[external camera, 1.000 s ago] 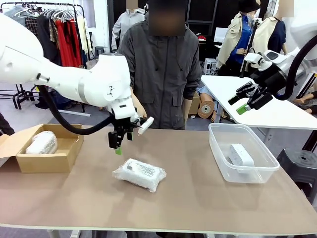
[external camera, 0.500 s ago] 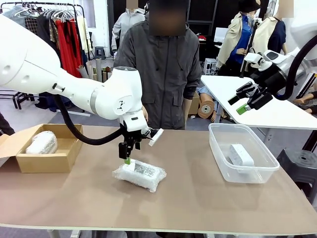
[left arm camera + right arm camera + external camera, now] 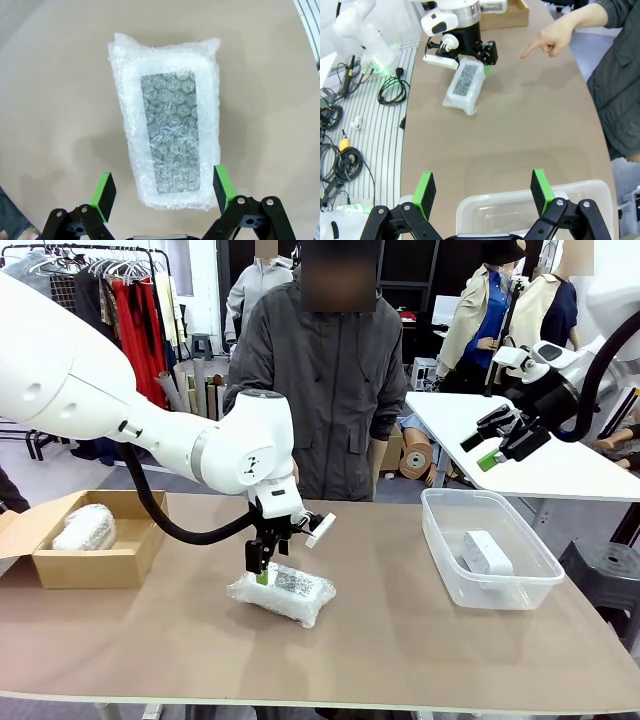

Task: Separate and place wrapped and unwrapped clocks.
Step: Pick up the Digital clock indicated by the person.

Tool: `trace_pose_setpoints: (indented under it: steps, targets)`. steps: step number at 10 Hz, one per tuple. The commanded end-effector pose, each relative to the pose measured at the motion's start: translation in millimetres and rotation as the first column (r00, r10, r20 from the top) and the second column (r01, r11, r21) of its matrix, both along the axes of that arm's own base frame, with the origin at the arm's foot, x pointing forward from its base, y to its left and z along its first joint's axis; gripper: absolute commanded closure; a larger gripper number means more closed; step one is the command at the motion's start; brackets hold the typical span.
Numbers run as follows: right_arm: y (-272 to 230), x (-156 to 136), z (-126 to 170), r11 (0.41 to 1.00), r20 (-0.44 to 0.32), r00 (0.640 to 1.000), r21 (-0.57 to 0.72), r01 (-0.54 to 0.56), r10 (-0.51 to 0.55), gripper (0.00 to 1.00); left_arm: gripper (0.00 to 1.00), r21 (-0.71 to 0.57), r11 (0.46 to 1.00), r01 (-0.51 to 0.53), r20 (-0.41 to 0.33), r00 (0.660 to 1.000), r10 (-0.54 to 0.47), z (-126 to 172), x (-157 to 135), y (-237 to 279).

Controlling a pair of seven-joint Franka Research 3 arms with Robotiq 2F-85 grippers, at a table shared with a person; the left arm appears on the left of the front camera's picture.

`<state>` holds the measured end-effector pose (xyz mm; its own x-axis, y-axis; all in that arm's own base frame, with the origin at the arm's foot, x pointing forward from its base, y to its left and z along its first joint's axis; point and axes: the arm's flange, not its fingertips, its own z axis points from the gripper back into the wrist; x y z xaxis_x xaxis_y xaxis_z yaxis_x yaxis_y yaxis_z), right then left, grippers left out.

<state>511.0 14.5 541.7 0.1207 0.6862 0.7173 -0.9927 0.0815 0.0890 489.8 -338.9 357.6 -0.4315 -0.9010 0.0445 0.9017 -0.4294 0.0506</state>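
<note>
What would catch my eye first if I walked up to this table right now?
Probably the left gripper, jaws open, poised over the bubble-wrapped clock mid-table. Next, a second wrapped bundle in the cardboard box at the left, and a bare white clock in the clear bin at the right.

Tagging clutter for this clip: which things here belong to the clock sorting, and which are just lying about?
Job:
flat wrapped clock between the open left claw pads
oblong wrapped clock in the cardboard box
bare clock in the clear bin

Lying about:
cables
clothes rack
</note>
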Motion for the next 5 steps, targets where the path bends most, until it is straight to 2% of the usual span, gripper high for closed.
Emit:
trace_pose_setpoints:
  steps: [1,5]
  targets:
    - [1,0,2,1.0,-0.009,1.0,0.001,0.012,-0.012,0.0,0.0,-0.004,1.0,-0.004,0.011,1.0,0.004,-5,-1,0]
    - [1,0,2,1.0,-0.009,1.0,0.001,0.012,-0.012,0.0,0.0,-0.008,1.0,-0.014,-0.05,0.999,0.013,-17,-5,-8]
